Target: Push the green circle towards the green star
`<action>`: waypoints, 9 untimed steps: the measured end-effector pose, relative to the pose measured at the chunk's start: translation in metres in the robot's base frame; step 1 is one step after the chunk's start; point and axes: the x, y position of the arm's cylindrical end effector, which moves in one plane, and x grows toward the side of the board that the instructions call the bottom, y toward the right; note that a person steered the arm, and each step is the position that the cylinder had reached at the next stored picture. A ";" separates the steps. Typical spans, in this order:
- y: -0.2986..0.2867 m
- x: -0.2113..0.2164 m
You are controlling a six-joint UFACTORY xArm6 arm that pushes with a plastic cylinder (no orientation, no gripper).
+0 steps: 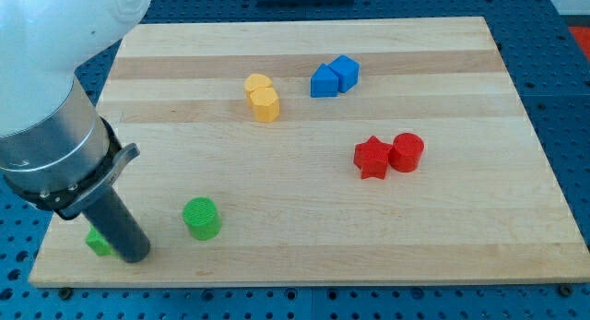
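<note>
Green circle point(202, 219) sits near the board's point(304, 154) bottom-left. Green star point(98, 242) lies to its left, mostly hidden behind my rod. My tip point(135, 258) is between them, touching the star; no fingers to open or close. Tip needs circle's right side, then push left.

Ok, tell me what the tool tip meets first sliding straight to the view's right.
Probably nothing: my tip sits beside the green star, and that line passes below the green circle, though it might clip it.
</note>
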 end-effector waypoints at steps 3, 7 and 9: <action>0.127 -0.012; 0.117 -0.049; 0.093 -0.037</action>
